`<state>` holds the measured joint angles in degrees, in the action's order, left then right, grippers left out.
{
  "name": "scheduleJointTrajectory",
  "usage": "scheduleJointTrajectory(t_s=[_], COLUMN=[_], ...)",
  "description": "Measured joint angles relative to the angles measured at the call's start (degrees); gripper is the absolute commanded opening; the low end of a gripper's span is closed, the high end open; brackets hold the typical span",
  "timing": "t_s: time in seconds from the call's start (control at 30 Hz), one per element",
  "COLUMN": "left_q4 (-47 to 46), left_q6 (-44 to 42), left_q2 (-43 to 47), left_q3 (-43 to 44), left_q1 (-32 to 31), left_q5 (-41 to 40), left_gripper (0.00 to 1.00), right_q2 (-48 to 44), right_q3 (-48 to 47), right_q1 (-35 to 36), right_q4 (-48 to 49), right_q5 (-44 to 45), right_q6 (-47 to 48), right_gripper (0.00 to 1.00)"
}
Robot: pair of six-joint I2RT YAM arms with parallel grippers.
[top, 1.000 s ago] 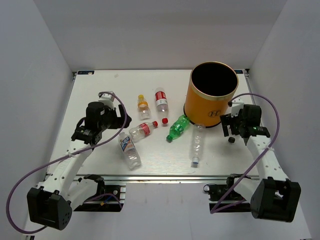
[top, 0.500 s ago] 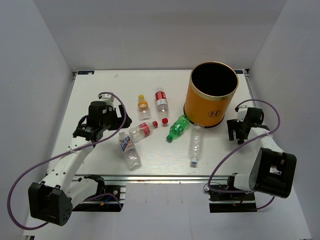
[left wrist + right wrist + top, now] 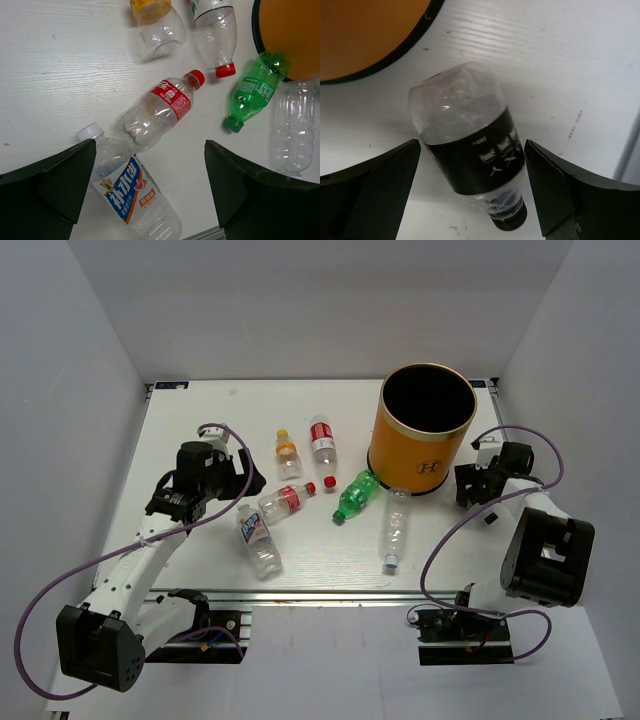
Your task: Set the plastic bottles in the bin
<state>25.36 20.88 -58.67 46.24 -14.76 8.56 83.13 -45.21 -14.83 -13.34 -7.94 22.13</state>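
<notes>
Down at the right edge of the overhead view, just beside the foot of the bin [image 3: 400,450], my right gripper [image 3: 468,487] hangs over the bench [image 3: 200,410], spread wide with nothing in it. On its wrist camera a clear bottle with a black label [image 3: 470,155] lies on its side squarely between the two fingers [image 3: 375,195]. Bare bench shows on both flanks, so nothing touches it. Its long axis runs up and down that frame, leaning a little: the rounded base points to the upper left, toward the bin's black bottom rim, and the dark cap points to the bottom edge, toward the wrist. That puts the closing line across the bottle's body, which I judge is how I want it. How high the gripper stands above the bench I cannot tell. My left gripper [image 3: 150,145] is equally wide and empty over the left half of the bench. A red-labelled bottle [image 3: 160,107] and a blue-labelled bottle [image 3: 132,195] lie slantwise in its view, and the green bottle [image 3: 252,90] lies further right, its base just beside the bin. The right arm is the nearer one to the bin, so I would lower it, close on the label band and lift well above the gold rim.
</notes>
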Motion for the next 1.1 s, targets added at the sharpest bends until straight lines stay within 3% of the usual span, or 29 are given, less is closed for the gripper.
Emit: scheduleJointTrajectory(t_s=[0.17, 0.27, 0.3, 0.4, 0.43, 0.47, 0.63, 0.77, 0.9, 1.1], left_q4=[-0.1, -0.2, -0.2, -0.3, -0.3, -0.2, 3.8, 8.3, 12.0, 17.1], left_q6=[0.0, 0.0, 0.0, 0.0, 0.0, 0.0, 0.9, 1.9, 3.1, 4.0], left_q2=[-0.1, -0.2, -0.4, -1.5, -2.0, -2.7, -9.5, -14.2, -12.8, -9.5], left_q3=[0.0, 0.0, 0.0, 0.0, 0.0, 0.0, 1.6, 3.3, 3.4, 5.4], left_q1=[0.0, 0.0, 0.0, 0.0, 0.0, 0.0, 0.0, -0.1, -1.2, -2.5], left_q5=[0.8, 1.4, 1.4, 1.1, 0.9, 0.5, -3.4, -7.0, -8.8, -11.1], left_gripper=[0.99, 0.99, 0.99, 0.99, 0.99, 0.99, 0.99, 0.99, 0.99, 0.99], right_q2=[2.8, 4.6, 5.2, 4.7, 4.5, 4.3, -0.4, -16.2, -28.6, -31.2], right_q3=[0.0, 0.0, 0.0, 0.1, 0.3, 0.4, 1.3, 0.9, -8.1, -23.7], right_q1=[-0.4, -0.9, -1.2, -2.3, -2.6, -2.9, -4.5, -5.9, -6.0, -5.9], right_q4=[0.0, 0.5, 0.8, 2.1, 1.9, 1.7, -7.0, -18.2, -28.9, -35.0], right_q5=[-3.0, -3.3, -3.5, -4.7, -5.3, -5.9, -9.6, -14.1, -19.1, -28.2], right_q6=[5.3, 8.2, 8.8, 11.3, 12.0, 13.0, 18.5, 23.5, 26.9, 26.0], right_gripper=[0.9, 0.59, 0.44, 0.24, 0.1, 0.02, 0.0, 0.0, 0.0, 0.01])
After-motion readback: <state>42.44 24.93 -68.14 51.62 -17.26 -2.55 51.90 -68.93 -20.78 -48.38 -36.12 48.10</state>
